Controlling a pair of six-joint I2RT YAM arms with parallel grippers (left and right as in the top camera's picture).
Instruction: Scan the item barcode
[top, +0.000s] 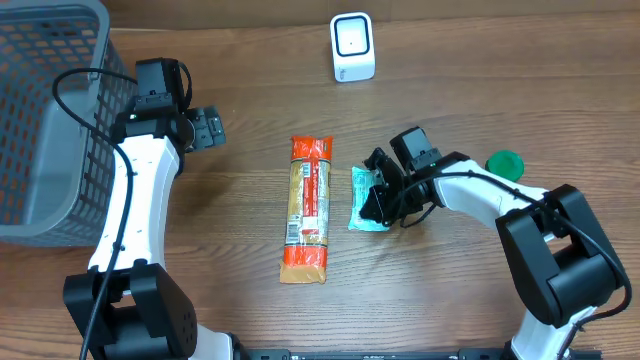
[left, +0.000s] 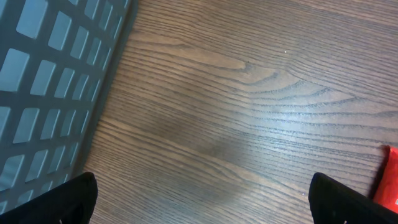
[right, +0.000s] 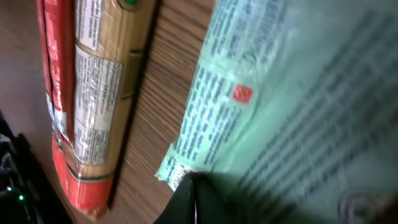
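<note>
Hanging beside the grey basket (top: 60, 120), the left hand (top: 208, 128) is wide open and empty, the orange packet (top: 307, 210) lies flat on the table (top: 250, 80), and the right hand (top: 380, 203) is pinched shut on the edge of the teal packet (top: 360, 190), which apparently has yet to be presented to the white scanner (top: 352, 47).

- The setting looked like a robotics lab bench staged as a shop checkout.
- A left arm (top: 135, 190) and a right arm (top: 480, 192), 2 in all, stood at a wood-grain table (top: 480, 60).
- On it sat a white barcode scanner (top: 352, 46), a grey mesh basket (top: 40, 130), an orange packet (top: 308, 208) and a teal packet (top: 358, 195).
</note>
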